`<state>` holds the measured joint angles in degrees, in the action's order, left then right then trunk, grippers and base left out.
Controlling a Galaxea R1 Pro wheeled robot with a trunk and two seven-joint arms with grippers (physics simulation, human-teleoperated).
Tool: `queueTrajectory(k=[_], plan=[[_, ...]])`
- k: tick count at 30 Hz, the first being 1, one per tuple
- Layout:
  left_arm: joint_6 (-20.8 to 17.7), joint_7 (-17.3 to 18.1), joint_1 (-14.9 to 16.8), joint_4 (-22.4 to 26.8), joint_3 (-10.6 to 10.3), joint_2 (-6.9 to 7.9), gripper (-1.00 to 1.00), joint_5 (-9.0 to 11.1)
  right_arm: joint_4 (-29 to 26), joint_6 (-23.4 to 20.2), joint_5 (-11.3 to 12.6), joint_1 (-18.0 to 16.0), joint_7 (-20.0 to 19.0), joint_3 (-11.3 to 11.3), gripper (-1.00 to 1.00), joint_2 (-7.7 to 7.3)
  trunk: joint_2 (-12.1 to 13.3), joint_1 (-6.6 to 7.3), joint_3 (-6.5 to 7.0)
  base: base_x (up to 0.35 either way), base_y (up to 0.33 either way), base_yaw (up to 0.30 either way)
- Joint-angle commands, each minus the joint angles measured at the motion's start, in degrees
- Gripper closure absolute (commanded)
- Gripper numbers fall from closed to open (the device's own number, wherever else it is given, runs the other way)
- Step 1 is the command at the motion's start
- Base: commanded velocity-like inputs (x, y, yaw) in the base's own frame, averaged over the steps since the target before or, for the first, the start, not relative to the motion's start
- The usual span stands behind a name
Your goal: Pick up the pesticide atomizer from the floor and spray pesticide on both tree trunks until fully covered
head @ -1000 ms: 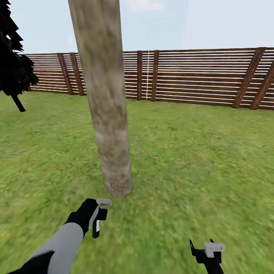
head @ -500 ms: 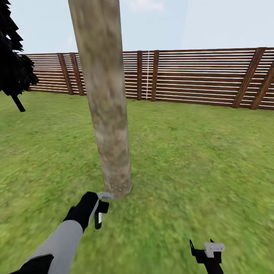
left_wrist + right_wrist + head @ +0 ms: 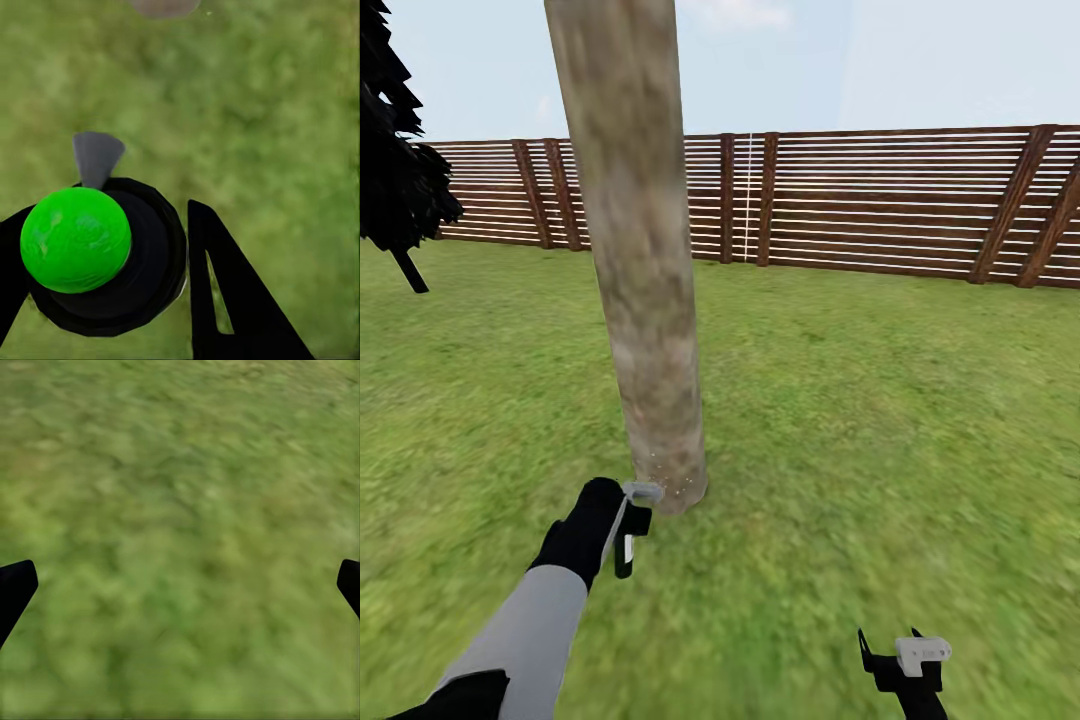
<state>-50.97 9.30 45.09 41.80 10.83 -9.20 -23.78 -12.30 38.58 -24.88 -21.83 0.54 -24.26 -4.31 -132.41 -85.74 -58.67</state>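
A thick mottled grey-brown tree trunk (image 3: 645, 300) rises from the grass of the floor (image 3: 840, 430) just ahead of me. My left gripper (image 3: 626, 528) is shut on the pesticide atomizer (image 3: 624, 548), a small dark bottle whose grey nozzle (image 3: 643, 491) sits short of the trunk's base. A few white specks of pesticide (image 3: 665, 482) dot the bark there. In the left wrist view the atomizer (image 3: 105, 259) shows a bright green cap on a black round body between my fingers (image 3: 221, 300), with the grey nozzle (image 3: 96, 157) aimed at the trunk base (image 3: 161, 6). My right gripper (image 3: 905, 655) hangs open over grass.
A brown slatted wooden fence (image 3: 880, 200) closes off the lawn behind the trunk. A dark-leaved plant (image 3: 400, 170) on a thin slanted stem stands at the far left. Open grass (image 3: 180, 525) lies under the right gripper and off to the right.
My left arm has pushed forward, carrying the atomizer closer to the foot of the trunk. The right arm has stayed put.
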Motion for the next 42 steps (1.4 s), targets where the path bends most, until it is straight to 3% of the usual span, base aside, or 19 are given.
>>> queueTrajectory(k=[1, 4, 5, 7, 9, 10, 11, 15, 18, 20, 23, 24, 26, 30, 32, 36, 37, 40, 42], plan=[[-0.03, 0.06, 0.30, 0.11, -0.01, -0.37, 1.00, -0.46, 0.00, 0.00, -0.01, 0.01, -0.01, 0.00, -1.00, 0.00, 0.00, 0.00, 0.00, 0.000, 0.000, 0.000], [-0.29, 1.78, 0.91, 0.16, -1.89, -0.52, 1.00, -0.47, 0.00, -0.01, 0.00, 0.01, -0.01, 0.00, -1.00, 0.06, 0.00, 0.00, 0.00, 0.000, 0.000, 0.000], [-1.52, 2.76, 1.09, 0.20, -2.85, 0.11, 1.00, -0.55, 0.00, 0.00, 0.01, 0.03, -0.01, 0.00, -1.00, 0.08, 0.00, 0.00, 0.00, 0.000, 0.000, 0.000], [-2.70, 3.02, 1.09, 0.57, -2.98, 1.68, 1.00, -0.64, -0.04, 0.00, 0.01, 0.01, -0.01, 0.00, -1.00, 0.09, 0.00, 0.00, 0.00, 0.000, 0.000, 0.000], [-2.98, 3.46, 0.95, 1.60, -2.82, 4.19, 1.00, -0.54, -0.08, -0.01, 0.01, 0.01, -0.01, 0.00, -1.00, 0.09, 0.00, 0.00, 0.00, 0.000, 0.000, 0.000], [-3.05, 5.02, 0.67, 1.97, -2.89, 5.58, 1.00, -0.54, -0.08, -0.04, 0.01, -0.02, -0.01, 0.00, -1.00, 0.05, 0.00, 0.00, 0.01, 0.000, 0.000, -0.067], [-3.04, 6.68, 0.47, 2.07, -3.13, 5.99, 1.00, -0.60, -0.10, -0.06, 0.01, 0.01, -0.01, -0.01, -1.00, -0.02, 0.00, 0.00, 0.03, 0.000, 0.000, -0.191], [-2.95, 8.51, 0.28, 2.14, -3.65, 5.53, 1.00, -0.70, -0.09, -0.01, 0.01, 0.02, -0.01, 0.00, -1.00, 0.00, 0.00, 0.00, 0.14, 0.000, 0.000, -0.260], [-3.07, 8.62, 0.26, 2.12, -7.64, 3.48, 1.00, -0.61, -0.09, -0.01, 0.01, 0.00, -0.01, 0.00, -1.00, 0.00, 0.00, 0.00, 0.23, 0.000, 0.000, -0.288], [-3.21, 8.63, 0.30, 2.14, -9.02, 2.35, 1.00, -0.54, -0.09, -0.01, 0.01, 0.01, -0.01, 0.00, -1.00, 0.00, 0.00, 0.00, 0.26, 0.000, 0.000, -0.213], [-3.34, 8.63, 0.34, 2.15, -9.08, 2.80, 1.00, -0.55, -0.09, -0.04, 0.01, 0.02, -0.01, 0.00, -1.00, 0.01, 0.00, 0.00, 0.26, 0.000, 0.000, -0.036], [-3.49, 8.63, 0.35, 2.15, -9.03, 3.62, 1.00, -0.60, -0.09, -0.02, 0.01, 0.00, -0.01, 0.00, -1.00, 0.03, 0.00, 0.00, 0.26, 0.000, 0.000, -0.010], [-3.66, 9.69, 0.35, 2.15, -8.40, 7.38, 1.00, -0.39, -0.09, -0.01, 0.01, 0.01, -0.01, 0.00, -1.00, 0.07, 0.00, 0.00, 0.26, 0.000, 0.000, -0.003], [-3.74, 14.27, 0.43, 2.15, -5.27, 10.19, 1.00, 0.01, -0.08, 0.00, 0.01, 0.01, -0.01, 0.00, -1.00, 0.06, 0.00, 0.00, 0.26, 0.000, 0.000, 0.000], [-5.11, 14.72, 0.65, 2.22, -5.21, 9.12, 1.00, 0.03, -0.09, 0.00, 0.01, -0.01, -0.01, 0.00, -1.00, 0.06, 0.00, 0.00, 0.26, 0.000, 0.000, 0.000], [-6.19, 14.62, 1.16, 2.24, -7.47, 4.10, 1.00, -0.14, -0.09, 0.00, 0.01, 0.02, -0.01, 0.00, -1.00, 0.06, 0.00, 0.00, 0.26, 0.000, 0.000, 0.000], [-6.24, 14.61, 1.19, 2.25, -7.76, 3.72, 1.00, -0.17, -0.09, 0.00, 0.01, 0.00, -0.01, 0.00, -1.00, 0.05, 0.00, 0.00, 0.26, 0.000, 0.000, 0.000], [-6.39, 14.61, 1.10, 3.48, -7.98, 4.12, 1.00, -0.37, -0.06, -0.02, 0.01, -0.03, -0.01, 0.00, -1.00, 0.07, 0.00, 0.00, 0.26, 0.000, 0.000, 0.000], [-6.65, 14.76, 1.01, 5.91, -7.76, 6.96, 1.00, -0.20, -0.01, -0.02, -0.01, 0.00, -0.01, 0.00, -1.00, 0.07, 0.00, 0.00, 0.26, 0.000, 0.000, 0.000]])
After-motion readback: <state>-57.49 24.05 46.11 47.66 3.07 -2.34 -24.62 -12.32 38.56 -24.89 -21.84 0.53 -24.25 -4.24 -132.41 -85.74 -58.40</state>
